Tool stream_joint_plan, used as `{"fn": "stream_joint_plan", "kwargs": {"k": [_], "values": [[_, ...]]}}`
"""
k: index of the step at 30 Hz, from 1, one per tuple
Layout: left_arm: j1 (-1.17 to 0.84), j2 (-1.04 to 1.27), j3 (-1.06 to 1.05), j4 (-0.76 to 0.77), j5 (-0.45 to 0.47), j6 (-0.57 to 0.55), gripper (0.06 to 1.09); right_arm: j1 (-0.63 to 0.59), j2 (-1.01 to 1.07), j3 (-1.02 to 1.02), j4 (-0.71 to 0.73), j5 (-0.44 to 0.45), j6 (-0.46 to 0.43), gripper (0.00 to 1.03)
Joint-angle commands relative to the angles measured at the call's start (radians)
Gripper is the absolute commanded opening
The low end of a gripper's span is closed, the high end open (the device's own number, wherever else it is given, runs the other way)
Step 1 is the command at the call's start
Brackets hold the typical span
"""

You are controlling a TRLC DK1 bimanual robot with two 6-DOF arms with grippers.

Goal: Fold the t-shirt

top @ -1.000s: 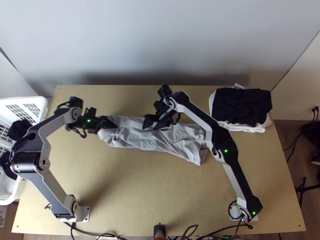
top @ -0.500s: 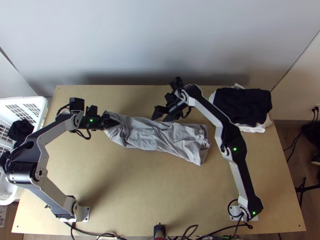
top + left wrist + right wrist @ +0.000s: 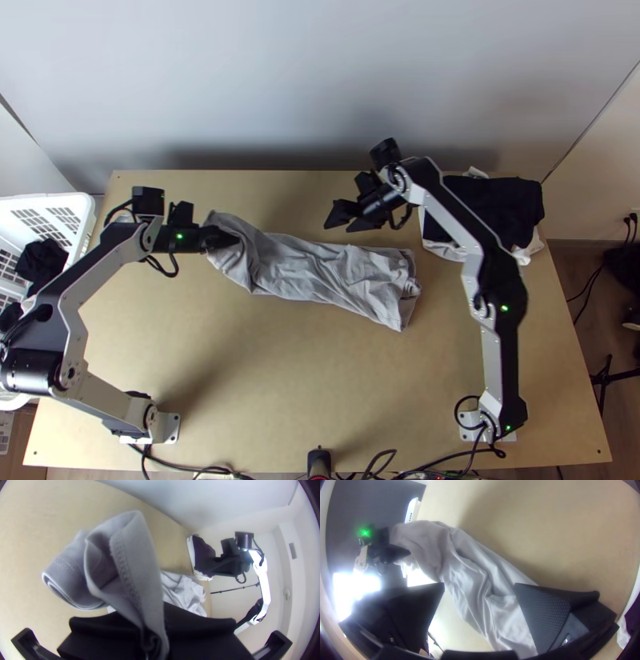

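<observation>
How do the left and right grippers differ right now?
The left gripper is shut on one end of the grey t-shirt, while the right gripper is open and holds nothing. In the top view, the left gripper is at the shirt's left end; the right gripper shows past its far edge, nearer the dark cloth. Both have two wide, flat black fingers.

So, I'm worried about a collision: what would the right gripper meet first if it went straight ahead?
The right gripper would probably meet the grey t-shirt first, though its height above the cloth is unclear.
</observation>
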Motion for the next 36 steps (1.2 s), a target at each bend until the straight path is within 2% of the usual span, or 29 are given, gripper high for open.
{"fn": "stream_joint_plan", "kwargs": {"k": [1, 12, 21, 28, 36], "values": [[-0.098, -0.078, 0.008, -0.086, -0.059, 0.113, 0.09, -0.035, -0.164, -0.169, 0.039, 0.014, -0.023, 0.97], [-0.258, -0.085, 0.126, -0.147, -0.091, 0.114, 0.09, -0.158, -0.454, -0.521, 0.151, 0.060, -0.028, 0.97], [-0.379, 0.020, 0.275, -0.149, -0.096, 0.058, 0.09, -0.309, -0.603, -0.685, 0.151, 0.066, -0.088, 0.97], [-0.480, 0.116, 0.416, -0.149, -0.099, 0.002, 0.09, -0.384, -0.707, -0.815, 0.176, 0.069, -0.094, 0.97], [-0.574, 0.226, 0.534, -0.151, -0.114, -0.002, 0.09, -0.454, -0.763, -0.871, 0.193, 0.069, -0.095, 0.97]]}}
